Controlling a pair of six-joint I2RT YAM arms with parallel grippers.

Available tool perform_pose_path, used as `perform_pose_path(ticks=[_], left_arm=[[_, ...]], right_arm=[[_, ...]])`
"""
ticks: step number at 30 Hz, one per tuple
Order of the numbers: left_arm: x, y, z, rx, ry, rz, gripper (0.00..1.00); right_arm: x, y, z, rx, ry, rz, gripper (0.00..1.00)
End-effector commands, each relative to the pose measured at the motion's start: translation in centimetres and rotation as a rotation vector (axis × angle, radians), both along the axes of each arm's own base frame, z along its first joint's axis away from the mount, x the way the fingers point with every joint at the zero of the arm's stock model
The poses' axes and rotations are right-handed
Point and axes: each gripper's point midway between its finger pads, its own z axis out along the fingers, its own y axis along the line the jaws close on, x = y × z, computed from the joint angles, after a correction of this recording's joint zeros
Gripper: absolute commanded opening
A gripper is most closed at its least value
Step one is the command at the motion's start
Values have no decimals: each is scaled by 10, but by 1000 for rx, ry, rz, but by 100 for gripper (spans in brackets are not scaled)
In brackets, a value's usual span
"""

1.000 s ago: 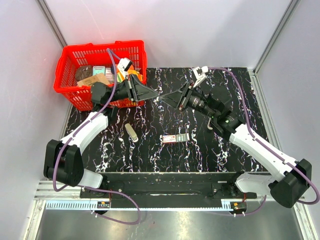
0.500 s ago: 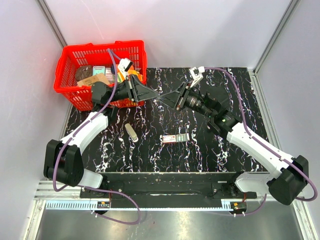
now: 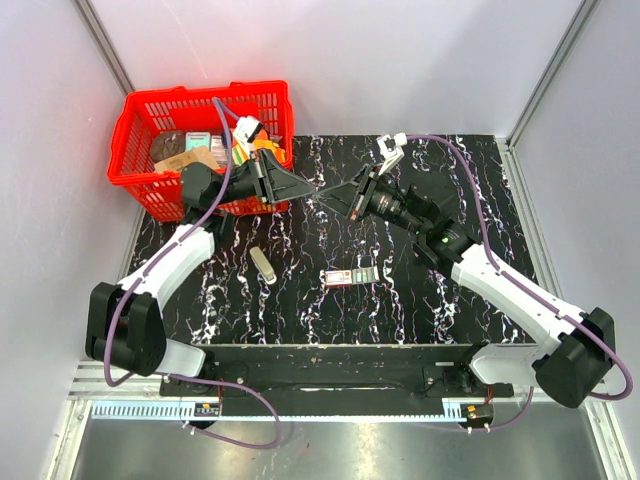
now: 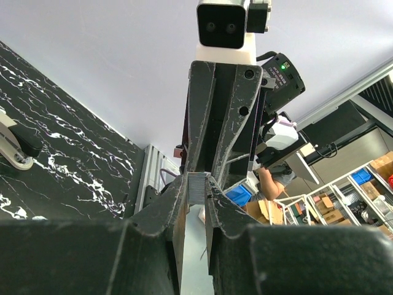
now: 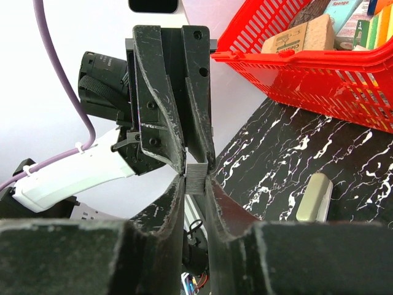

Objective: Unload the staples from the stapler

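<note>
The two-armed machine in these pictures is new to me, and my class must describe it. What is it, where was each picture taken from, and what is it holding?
It is a robot: two arms bolted at the table's near edge, each ending in a two-finger hand. One picture looks down from above; the other two come from a camera on each wrist, looking along that arm's own fingers. The left hand and right hand meet tip to tip above the black table, both pinching one strip of staples. On the table lie the stapler and a small silver-grey piece; a red basket stands at the far left.
</note>
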Motion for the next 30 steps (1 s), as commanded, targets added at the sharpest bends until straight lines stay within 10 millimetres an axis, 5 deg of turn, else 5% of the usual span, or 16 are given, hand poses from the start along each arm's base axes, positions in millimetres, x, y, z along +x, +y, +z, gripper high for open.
perform_pose_path(ticks=[1, 6, 11, 18, 22, 30], left_arm=[[-8, 2, 12, -14, -70, 11, 18], [-7, 2, 9, 4, -69, 19, 21], [1, 3, -2, 72, -49, 53, 61], [27, 24, -12, 178, -69, 174, 80], [53, 48, -29, 317, -130, 285, 80], [63, 95, -128, 814, -271, 398, 79]], right_arm=[[-4, 3, 23, 50, -58, 10, 19], [-3, 1, 22, 45, -57, -5, 12], [-5, -7, 19, 11, -58, -28, 10], [-7, -26, -15, -150, 4, -100, 10], [-5, -45, -71, -357, 123, -163, 8], [1, -90, -192, -742, 345, -311, 6]])
